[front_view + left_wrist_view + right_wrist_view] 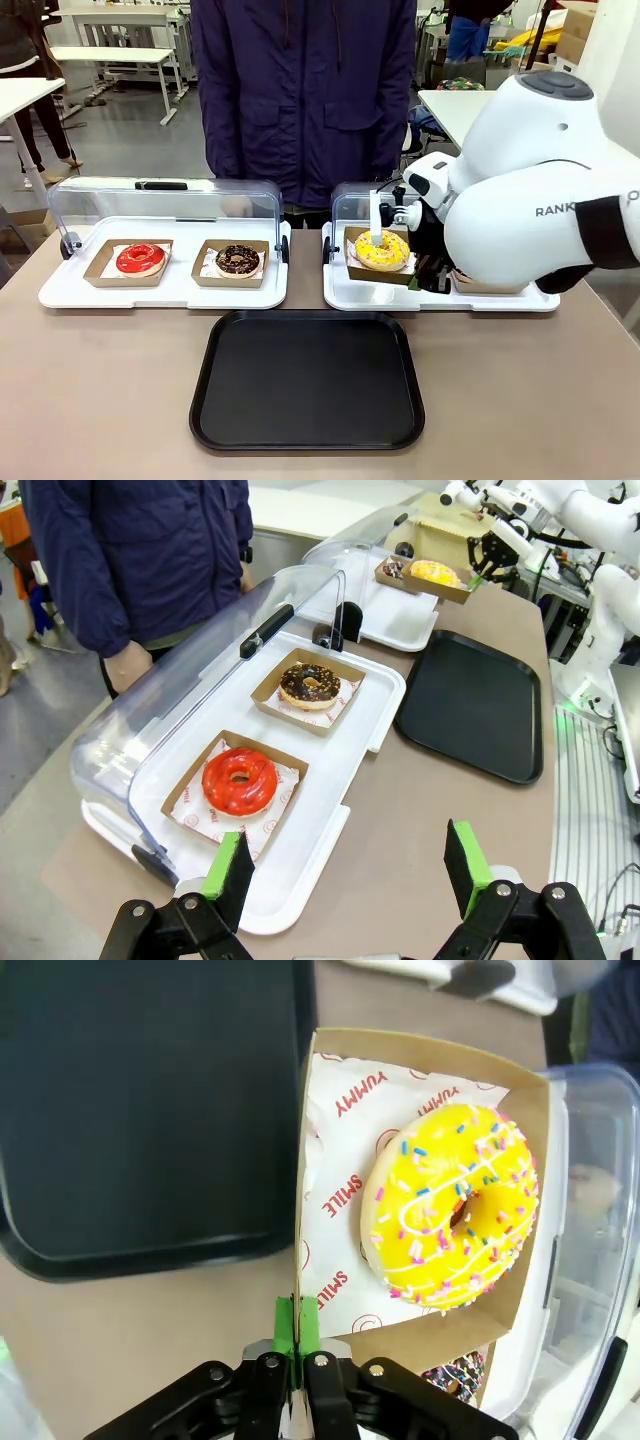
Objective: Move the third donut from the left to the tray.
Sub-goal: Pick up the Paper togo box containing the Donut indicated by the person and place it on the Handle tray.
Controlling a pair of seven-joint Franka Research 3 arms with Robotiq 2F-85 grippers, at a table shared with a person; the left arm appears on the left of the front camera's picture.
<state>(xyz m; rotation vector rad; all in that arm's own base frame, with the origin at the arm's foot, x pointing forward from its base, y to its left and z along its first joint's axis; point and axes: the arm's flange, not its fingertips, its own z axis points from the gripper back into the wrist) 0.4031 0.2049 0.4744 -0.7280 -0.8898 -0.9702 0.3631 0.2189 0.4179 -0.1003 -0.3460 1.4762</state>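
Note:
The third donut (pixel 381 250), yellow-glazed with sprinkles, lies in its brown cardboard holder (pixel 362 268) just above the right white tray. My right gripper (pixel 415 272) is shut on the holder's right edge. In the right wrist view the green fingertips (pixel 296 1325) pinch the holder's rim (pixel 420 1345) beside the donut (pixel 450 1205). The black tray (pixel 307 380) lies empty in front, also black tray (pixel 150 1110). My left gripper (pixel 347 875) hangs open above the left white tray's near end, far from the yellow donut (pixel 433 572) and the black tray (pixel 480 700).
The left white tray (pixel 60 292), its clear lid raised, holds a red donut (pixel 140 258) and a chocolate donut (pixel 238 259). The right white tray (pixel 500 300) also has its lid up. A dark sprinkled donut (pixel 455 1375) sits below the held holder. A person stands at the far edge.

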